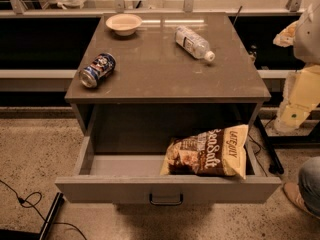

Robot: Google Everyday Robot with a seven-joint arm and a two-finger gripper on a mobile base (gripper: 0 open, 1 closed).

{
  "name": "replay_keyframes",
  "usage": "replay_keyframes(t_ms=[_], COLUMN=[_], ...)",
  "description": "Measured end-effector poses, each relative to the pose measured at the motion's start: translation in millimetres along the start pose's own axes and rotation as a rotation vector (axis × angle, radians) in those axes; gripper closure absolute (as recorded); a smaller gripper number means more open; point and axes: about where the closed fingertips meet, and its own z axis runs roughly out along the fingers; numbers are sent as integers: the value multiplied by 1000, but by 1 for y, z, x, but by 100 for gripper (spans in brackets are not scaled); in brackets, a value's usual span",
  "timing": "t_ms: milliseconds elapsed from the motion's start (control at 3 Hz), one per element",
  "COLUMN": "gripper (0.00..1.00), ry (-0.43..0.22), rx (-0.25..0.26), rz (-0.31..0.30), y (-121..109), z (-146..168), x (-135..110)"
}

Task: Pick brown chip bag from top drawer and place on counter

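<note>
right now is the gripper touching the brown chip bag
Apart. Camera view shows the gripper at the right edge beside the counter, with clear space to the brown chip bag in the top drawer.

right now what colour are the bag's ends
Bag ends: pale yellow, camera view; gripper at right edge.

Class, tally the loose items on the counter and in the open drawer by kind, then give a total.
Bowl: 1, on the counter
Can: 1, on the counter
Water bottle: 1, on the counter
Brown chip bag: 1, in the top drawer
Total: 4
Gripper: far right, off the counter.
</note>
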Motion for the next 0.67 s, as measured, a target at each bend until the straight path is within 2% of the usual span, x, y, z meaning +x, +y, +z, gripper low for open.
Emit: replay_keyframes(t_ms=[333,667], gripper=[0,0], ry=[-6,-11], rx=[0,-74], rz=[-1,-51], y=[-1,8], z=[0,35], x=[0,-2])
